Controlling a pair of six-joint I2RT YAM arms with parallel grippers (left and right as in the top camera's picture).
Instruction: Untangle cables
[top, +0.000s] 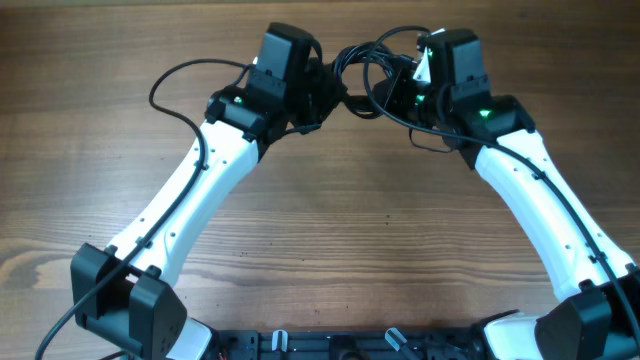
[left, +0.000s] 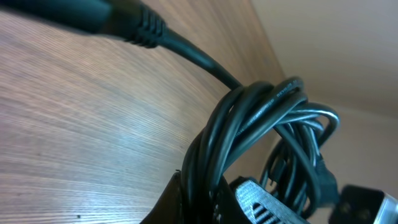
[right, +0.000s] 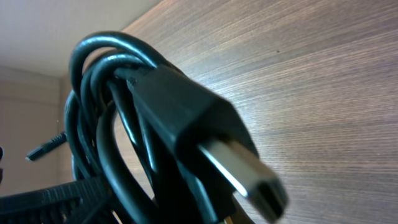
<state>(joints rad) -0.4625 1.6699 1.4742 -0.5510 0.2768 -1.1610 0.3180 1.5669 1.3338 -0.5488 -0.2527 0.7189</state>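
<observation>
I count one tangled bundle of thin black cables (top: 368, 62), one silver-tipped plug (right: 239, 168), one brown wooden bench (top: 320, 200); left fingers (top: 322, 95) and right fingers (top: 402, 98), both pinching.

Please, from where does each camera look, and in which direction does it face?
Overhead: above the table, facing straight down; the left arm and right arm meet at the cables.
Left wrist: well above the tabletop, facing the looped cables; what seems its finger pad shows at the bottom.
Right wrist: well above the table, facing a plug very close; its own fingers cannot be told.
Shared: both wrist views see the same cable bundle over wood.
</observation>
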